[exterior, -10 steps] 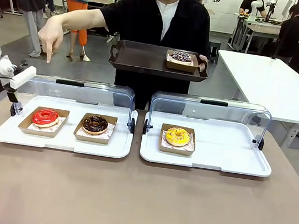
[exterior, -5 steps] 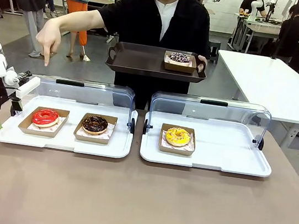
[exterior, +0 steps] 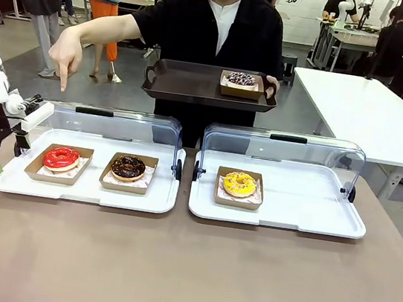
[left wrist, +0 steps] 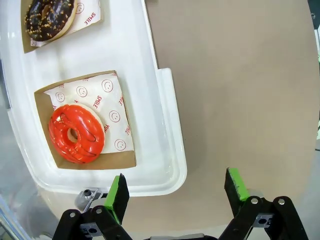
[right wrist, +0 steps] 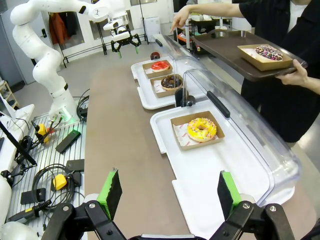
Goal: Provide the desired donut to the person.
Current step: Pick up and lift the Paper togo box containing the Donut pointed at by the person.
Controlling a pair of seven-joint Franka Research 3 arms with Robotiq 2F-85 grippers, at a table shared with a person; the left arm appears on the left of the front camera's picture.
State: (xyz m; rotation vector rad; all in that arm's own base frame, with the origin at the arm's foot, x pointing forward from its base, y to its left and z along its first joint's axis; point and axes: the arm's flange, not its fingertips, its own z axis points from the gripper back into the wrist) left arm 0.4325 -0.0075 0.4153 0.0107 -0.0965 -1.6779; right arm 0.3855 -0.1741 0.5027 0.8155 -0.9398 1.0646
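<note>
Tabletop (exterior: 185,269), brown, carries a left tray (exterior: 2,181) and a right tray (exterior: 305,218), both white with clear lids raised; a busy workshop lies behind. Left hand (left wrist: 177,182) hovers low off the left tray's outer end, fingers spread, empty. Right hand (right wrist: 170,185) hangs high by the right end, likewise spread. Red donut (exterior: 61,157) sits boxed just beyond the left hand; the person (exterior: 218,33) points down, seemingly at it.

I get front cam from robot's side, facing across table (exterior: 185,269) toward person (exterior: 203,31). Left wrist cam close, looking straight down on corner of left tray (left wrist: 167,130). Right wrist cam farther back, oblique along table; shares left tray, right tray (right wrist: 210,172) with front.
</note>
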